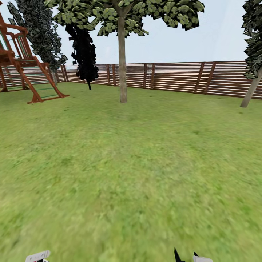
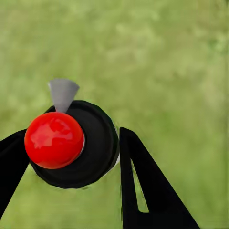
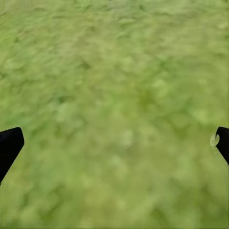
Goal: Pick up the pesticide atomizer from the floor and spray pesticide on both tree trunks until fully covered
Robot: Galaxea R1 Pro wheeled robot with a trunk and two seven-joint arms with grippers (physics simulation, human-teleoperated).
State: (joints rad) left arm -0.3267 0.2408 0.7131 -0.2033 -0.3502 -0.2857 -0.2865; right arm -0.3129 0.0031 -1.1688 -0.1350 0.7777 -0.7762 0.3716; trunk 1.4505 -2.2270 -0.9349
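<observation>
Lawn, fence, trees, and an atomizer clamped in the left jaws.

The grass floor fills most of the head view, ringed at the far side by a brown slatted fence. A straight pale-trunked tree stands just in front of that fence; a leaning trunk is at the fence's right end, a black-leaved tree and a wooden play frame toward its left end. The left gripper holds the pesticide atomizer, its black round body, red knob and grey nozzle between the fingers, well short of the fence. The right gripper hangs wide, holding nothing, over grass.
</observation>
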